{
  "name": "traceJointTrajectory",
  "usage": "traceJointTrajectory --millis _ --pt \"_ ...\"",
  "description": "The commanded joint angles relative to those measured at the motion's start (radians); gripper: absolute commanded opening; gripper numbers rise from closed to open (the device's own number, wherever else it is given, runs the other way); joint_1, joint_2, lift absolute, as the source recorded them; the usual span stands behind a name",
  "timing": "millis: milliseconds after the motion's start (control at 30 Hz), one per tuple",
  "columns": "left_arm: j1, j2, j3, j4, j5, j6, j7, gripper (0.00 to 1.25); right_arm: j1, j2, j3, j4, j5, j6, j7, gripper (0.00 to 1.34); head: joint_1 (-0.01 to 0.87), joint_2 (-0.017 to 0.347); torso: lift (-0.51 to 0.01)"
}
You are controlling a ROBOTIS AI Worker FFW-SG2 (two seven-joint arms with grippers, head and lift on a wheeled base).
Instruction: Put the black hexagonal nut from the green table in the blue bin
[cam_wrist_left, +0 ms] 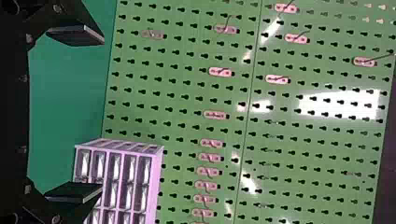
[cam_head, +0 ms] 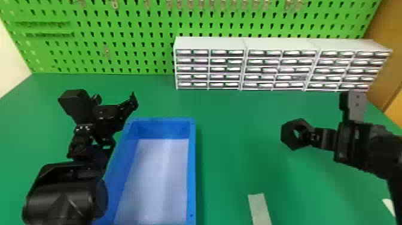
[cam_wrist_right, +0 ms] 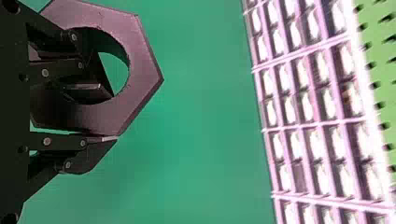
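The black hexagonal nut (cam_head: 287, 133) is held above the green table (cam_head: 233, 119), to the right of the blue bin (cam_head: 192, 167). My right gripper (cam_head: 304, 136) is shut on one side of its ring. In the right wrist view, the gripper (cam_wrist_right: 111, 116) has one finger inside the hole of the nut (cam_wrist_right: 144, 70) and the other against its outer edge. My left gripper (cam_head: 116, 100) stands open beyond the bin's far left corner, and in the left wrist view the gripper (cam_wrist_left: 102, 114) has its fingers wide apart with nothing between them. White material covers the bin's bottom.
A row of white drawer cabinets (cam_head: 245, 64) stands at the table's back, in front of a green pegboard (cam_head: 119, 39). A pale strip (cam_head: 259, 208) lies on the table near the front, right of the bin. The left arm (cam_head: 65, 194) overlaps the bin's left edge.
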Motion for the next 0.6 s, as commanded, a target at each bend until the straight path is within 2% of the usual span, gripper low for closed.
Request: traceJointTrajectory --millis 0,567 --pt "0.001 0.000 -0.001 0.000 0.000 0.000 0.000 1.08 0.004 -0.002 0.015 -0.026 -0.030 -0.056 0.000 0.32 0.686 0.051 -0.097" --pt "0.001 0.000 -0.004 0.008 -0.001 0.000 0.000 1.08 -0.023 0.001 0.078 -0.073 -0.084 -0.130 0.000 0.32 0.686 0.051 -0.097"
